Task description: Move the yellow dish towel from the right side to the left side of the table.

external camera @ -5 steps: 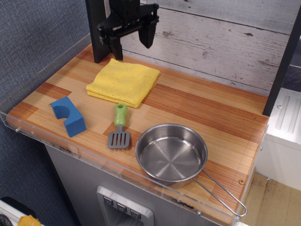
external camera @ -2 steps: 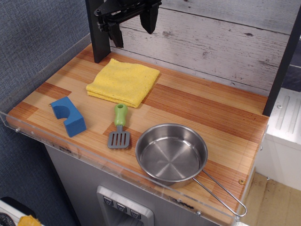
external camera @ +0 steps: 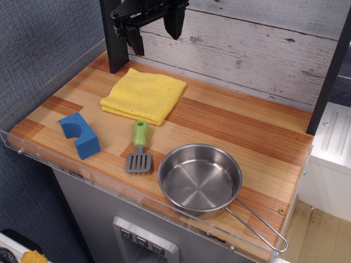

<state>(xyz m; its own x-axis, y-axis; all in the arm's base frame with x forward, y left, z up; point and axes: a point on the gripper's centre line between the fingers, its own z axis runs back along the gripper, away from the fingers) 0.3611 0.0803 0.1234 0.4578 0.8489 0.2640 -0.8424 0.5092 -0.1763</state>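
You've got the table (external camera: 236, 129) w/ the steel pan (external camera: 200, 177) at front right. Yellow dish towel (external camera: 143, 95) lies folded flat at back left. Gripper (external camera: 154, 34) hangs above it, jaws spread wide, empty. Blue block (external camera: 80, 135) front left; green-handled spatula (external camera: 139, 147) btwn block & pan.

blue block (external camera: 80, 134), green-handled spatula (external camera: 139, 148), steel pan (external camera: 200, 177)

yellow dish towel (external camera: 143, 95): soft terry cloth, matt, nubby
counter (external camera: 236, 126): striped wood planks, smooth, faint sheen
rim (external camera: 33, 145): clear acrylic, glossy
pan (external camera: 200, 177): polished steel, reflective
spatula (external camera: 139, 146): plastic, matt
block (external camera: 79, 135): blue, matt
claw (external camera: 153, 34): black, matt
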